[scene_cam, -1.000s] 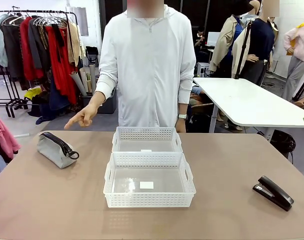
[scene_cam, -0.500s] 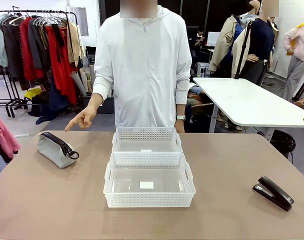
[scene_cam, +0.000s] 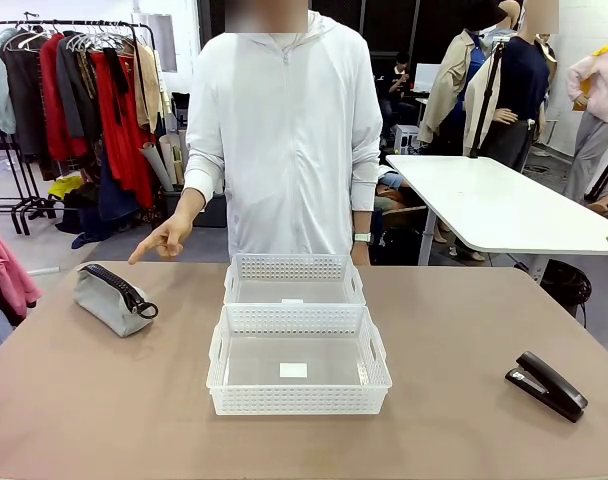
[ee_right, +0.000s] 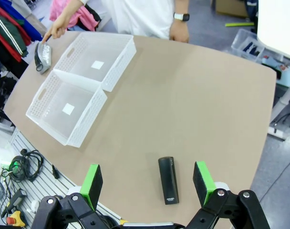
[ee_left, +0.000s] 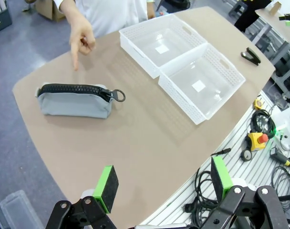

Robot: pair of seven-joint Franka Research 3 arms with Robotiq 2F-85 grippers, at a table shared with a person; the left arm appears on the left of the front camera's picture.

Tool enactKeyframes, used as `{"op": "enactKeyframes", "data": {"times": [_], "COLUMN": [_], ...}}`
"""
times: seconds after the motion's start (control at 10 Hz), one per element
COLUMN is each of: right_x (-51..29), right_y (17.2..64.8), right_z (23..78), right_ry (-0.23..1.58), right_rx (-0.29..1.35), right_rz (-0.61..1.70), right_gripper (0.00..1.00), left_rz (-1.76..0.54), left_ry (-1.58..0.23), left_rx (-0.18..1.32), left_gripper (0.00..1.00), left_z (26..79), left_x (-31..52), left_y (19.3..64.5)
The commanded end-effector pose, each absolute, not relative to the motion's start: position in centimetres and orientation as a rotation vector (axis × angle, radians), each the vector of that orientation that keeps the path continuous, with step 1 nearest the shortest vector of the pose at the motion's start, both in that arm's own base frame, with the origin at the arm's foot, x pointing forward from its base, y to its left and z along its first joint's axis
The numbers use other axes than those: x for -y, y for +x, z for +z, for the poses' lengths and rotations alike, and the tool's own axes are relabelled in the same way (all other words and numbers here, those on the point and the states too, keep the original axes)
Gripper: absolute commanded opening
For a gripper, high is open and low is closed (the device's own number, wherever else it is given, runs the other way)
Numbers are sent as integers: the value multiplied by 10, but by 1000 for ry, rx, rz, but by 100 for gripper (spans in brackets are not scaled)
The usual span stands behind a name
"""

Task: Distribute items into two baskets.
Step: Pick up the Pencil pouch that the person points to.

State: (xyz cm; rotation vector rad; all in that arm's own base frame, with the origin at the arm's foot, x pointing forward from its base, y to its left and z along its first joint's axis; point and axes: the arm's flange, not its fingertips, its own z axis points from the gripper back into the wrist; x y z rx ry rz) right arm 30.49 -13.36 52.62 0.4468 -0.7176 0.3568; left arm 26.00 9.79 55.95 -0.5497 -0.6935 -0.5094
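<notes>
The grey zip pouch [scene_cam: 112, 297] lies at the table's left; it is also visible in the left wrist view [ee_left: 76, 100] and the right wrist view [ee_right: 42, 56]. A person's hand [scene_cam: 165, 236] points down at it with one finger. The black stapler [scene_cam: 546, 384] rests at the right front, just ahead of my open right gripper [ee_right: 148, 182], stapler [ee_right: 168, 180]. Two white lattice baskets sit end to end mid-table: the nearer one [scene_cam: 298, 398] and the farther one [scene_cam: 294, 266], both empty. High above the table's near-left edge hangs my left gripper [ee_left: 165, 182], open.
A person in a white hooded top [scene_cam: 284, 130] stands at the far side of the table. Cables and an emergency-stop button [ee_left: 257, 140] lie on the slatted bench below the table's near edge. Bare tabletop surrounds the baskets.
The person has shifted slightly; the pointing hand stays over the pouch. Pouch, stapler and baskets have not moved.
</notes>
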Motion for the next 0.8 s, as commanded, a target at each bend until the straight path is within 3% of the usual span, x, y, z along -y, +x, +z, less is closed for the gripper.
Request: {"op": "enactKeyframes", "data": {"times": [0.0,0.4,0.7], "right_x": [133,133,133], "right_y": [305,305,305], "right_z": [527,527,527], "right_ry": [455,455,455], "right_rx": [722,722,722], "right_rz": [361,361,361], "right_gripper": [100,100,100], "left_rz": [-509,-509,-413], "left_ry": [-548,-550,-598], "left_rx": [696,694,683], "left_gripper": [100,100,100], "left_z": [560,560,566], "left_x": [-98,-98,-99], "left_y": [260,260,290]}}
